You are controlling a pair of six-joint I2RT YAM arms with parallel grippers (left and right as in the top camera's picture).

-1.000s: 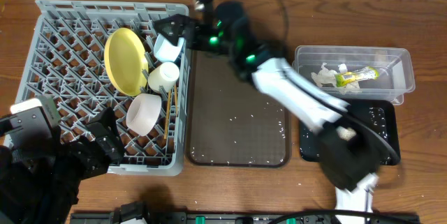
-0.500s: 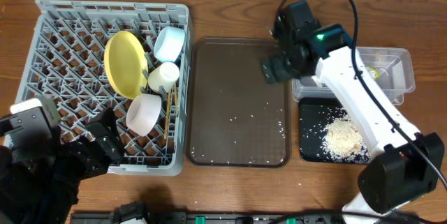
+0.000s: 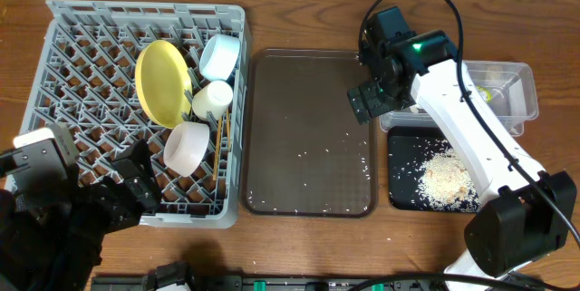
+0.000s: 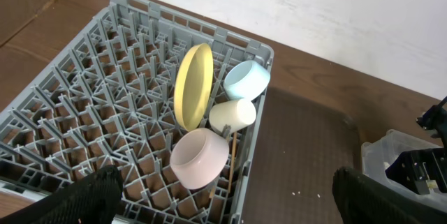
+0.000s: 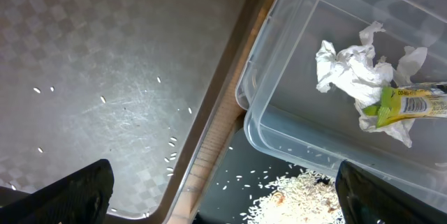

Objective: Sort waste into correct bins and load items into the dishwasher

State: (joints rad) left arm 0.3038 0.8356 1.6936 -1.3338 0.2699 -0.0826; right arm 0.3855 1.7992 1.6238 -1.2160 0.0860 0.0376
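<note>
A large grey dish rack (image 3: 82, 46) is set at the left of the wooden table (image 3: 299, 10), and the dishes are gathered along its right side. A yellow plate (image 3: 161, 81) is stood on edge between the pegs, with a light blue bowl (image 3: 220, 55) tipped on its side just beyond it against the rack's right wall. A small white cup (image 3: 213, 99) is laid on its side beside the plate, and a white shallow bowl (image 3: 187, 146) is tilted just in front of the cup. Thin wooden chopsticks (image 3: 220, 137) are lodged between these and the right wall. A brown tray (image 3: 308, 92) is placed just right of the rack, and a few loose grains are scattered over it. Farther right, a clear tub (image 3: 518, 110) is seen with crumpled white paper scraps (image 5: 349, 70) and a green-and-yellow wrapper (image 5: 412, 104) inside, the wrapper lying on the paper. A black tray (image 3: 403, 196) is set just in front of the tub, whose near rim is seen over the tray's far edge, and a pile of pale rice grains (image 3: 446, 179) is held in the tray. The right gripper (image 3: 366, 102) is poised above the brown tray's far right corner, beside the tub's left end. Its fingers (image 5: 63, 192) are spread wide and nothing is held. The left gripper (image 3: 131, 187) is positioned over the rack's near edge, towards its left corner. Its fingers (image 4: 84, 199) are likewise spread wide, with nothing between them
</note>
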